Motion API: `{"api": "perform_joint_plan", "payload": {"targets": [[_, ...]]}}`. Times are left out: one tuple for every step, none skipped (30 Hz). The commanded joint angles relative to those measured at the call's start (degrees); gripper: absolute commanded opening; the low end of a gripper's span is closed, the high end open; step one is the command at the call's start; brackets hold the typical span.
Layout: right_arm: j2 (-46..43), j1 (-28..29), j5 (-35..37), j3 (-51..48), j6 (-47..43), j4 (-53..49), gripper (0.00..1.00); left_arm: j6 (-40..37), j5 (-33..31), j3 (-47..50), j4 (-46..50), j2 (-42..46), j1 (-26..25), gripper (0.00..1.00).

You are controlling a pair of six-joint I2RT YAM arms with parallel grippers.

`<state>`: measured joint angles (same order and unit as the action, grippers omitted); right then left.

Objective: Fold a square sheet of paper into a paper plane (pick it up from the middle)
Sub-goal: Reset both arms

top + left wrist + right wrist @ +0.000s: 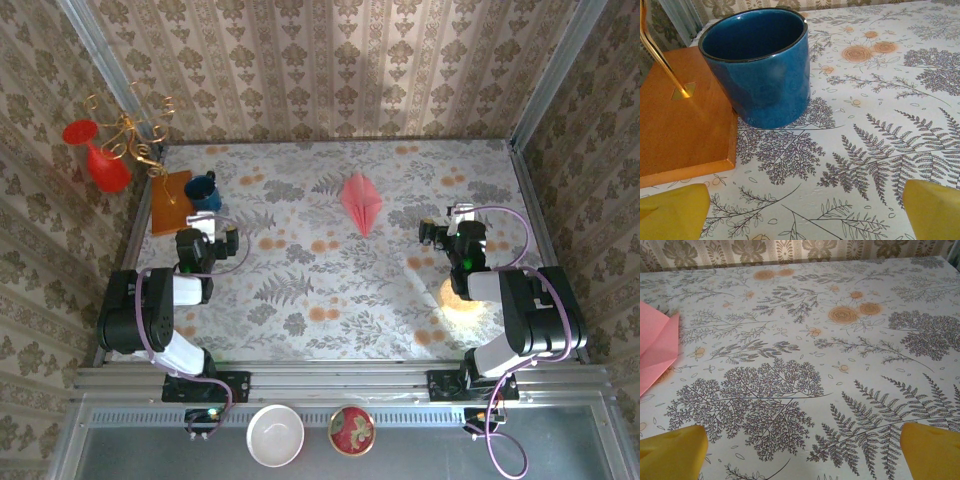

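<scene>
At the far middle of the table [300, 300]: the paper plane [361, 203] lies flat, a pink pointed dart with its narrow tip toward the arms, well apart from both grippers.
Overhead view: takes in the whole plane and both arms. A white bowl [276, 435] and a red patterned bowl [352, 430] sit on the ledge in front of the bases.
Left gripper [802, 215]: released, its yellow fingertips [672, 212] spread to the bottom corners of its wrist view, with bare tablecloth between them.
Left wrist view: close up, a blue mug [757, 65] stands upright just beside the corner of an orange-brown board [680, 120]. A gold rod [660, 55] rises from a slot in the board.
Right gripper [802, 455]: released, grasping nothing, its fingers wide over the fern print.
Right wrist view: one pink part of the plane shows at the left edge, a crease visible.
Far left corner, from overhead: a red vase [100, 158] hangs beside curled gold wire.
</scene>
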<state>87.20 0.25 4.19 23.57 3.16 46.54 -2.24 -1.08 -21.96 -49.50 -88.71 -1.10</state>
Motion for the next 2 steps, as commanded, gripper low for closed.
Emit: {"api": "perform_joint_plan", "payload": {"targets": [[0.37,0.10,-0.45,-0.02,-0.52,1.84,1.00,-1.09,0.38,-1.30,-0.75,0.01,0.14,1.00],[0.28,0.10,-0.65,-0.37,-0.57,2.28,1.00,-1.06,0.38,-1.25,-0.78,0.02,0.14,1.00]]}}
